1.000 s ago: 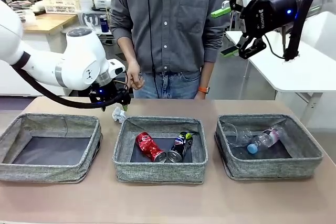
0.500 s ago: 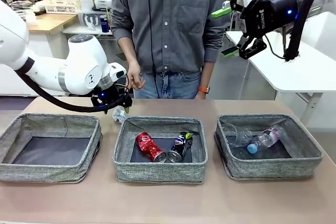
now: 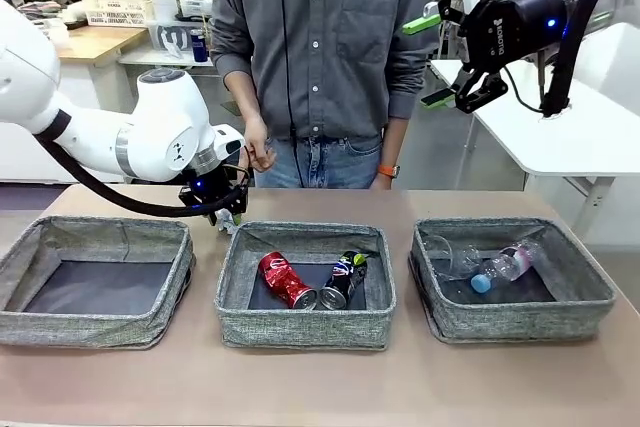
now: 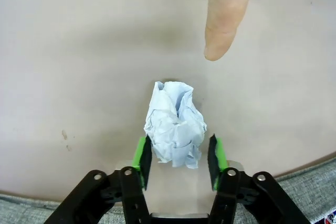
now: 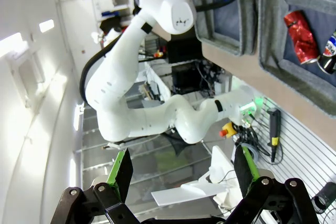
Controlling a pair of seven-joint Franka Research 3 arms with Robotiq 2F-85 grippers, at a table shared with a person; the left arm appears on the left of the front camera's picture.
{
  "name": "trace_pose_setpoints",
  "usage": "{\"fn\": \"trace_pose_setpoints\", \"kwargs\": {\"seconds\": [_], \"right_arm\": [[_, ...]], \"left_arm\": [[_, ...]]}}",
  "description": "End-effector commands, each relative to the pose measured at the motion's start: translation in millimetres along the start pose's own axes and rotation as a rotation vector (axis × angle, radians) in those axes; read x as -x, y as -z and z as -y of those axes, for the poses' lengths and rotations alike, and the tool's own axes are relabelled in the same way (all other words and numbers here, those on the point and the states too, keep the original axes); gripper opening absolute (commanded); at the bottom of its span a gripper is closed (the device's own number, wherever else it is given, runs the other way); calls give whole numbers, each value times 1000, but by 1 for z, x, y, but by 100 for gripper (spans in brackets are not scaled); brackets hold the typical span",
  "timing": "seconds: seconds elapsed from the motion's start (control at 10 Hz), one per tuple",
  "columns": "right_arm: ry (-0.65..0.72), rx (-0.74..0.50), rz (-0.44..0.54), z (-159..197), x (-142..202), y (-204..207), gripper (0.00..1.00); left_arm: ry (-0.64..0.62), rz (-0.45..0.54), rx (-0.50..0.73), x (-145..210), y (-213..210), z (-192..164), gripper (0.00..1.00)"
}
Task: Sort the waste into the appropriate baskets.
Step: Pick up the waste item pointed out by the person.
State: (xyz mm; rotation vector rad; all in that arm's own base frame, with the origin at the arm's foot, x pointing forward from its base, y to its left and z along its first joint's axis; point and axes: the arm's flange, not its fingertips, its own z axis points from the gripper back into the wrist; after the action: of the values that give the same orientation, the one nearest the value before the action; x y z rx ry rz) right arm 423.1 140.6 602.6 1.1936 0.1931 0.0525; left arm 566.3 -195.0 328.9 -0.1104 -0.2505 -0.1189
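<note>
Across three baskets (image 3: pixel 305 332) — two cans (image 3: pixel 286 280), one bottle (image 3: pixel 505 267); left end effector (image 4: pixel 178 156) brackets crumpled paper (image 4: pixel 175 124), grip unclear.

White side table (image 3: pixel 590 137), wooden desk (image 3: pixel 90 44)

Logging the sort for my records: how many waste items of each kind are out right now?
Cans: 2, red can and dark can
Plastic bottle: 1
Plastic cup: 1
Crumpled paper: 1
Total: 5
</note>
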Motion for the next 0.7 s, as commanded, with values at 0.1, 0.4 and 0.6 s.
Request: {"fn": "trace_pose_setpoints", "kwargs": {"seconds": [0.1, 0.4, 0.6], "right_arm": [[-23, -12, -7, -2, -1, -2, 100], [-23, -12, -7, -2, -1, -2, 100], [-23, -12, -7, -2, -1, -2, 100]], "left_arm": [[18, 9, -28, -3, -5, -3, 4], [1, 16, -22, -3, -9, -9, 0], [-6, 18, -28, -3, -11, -8, 0]]}}
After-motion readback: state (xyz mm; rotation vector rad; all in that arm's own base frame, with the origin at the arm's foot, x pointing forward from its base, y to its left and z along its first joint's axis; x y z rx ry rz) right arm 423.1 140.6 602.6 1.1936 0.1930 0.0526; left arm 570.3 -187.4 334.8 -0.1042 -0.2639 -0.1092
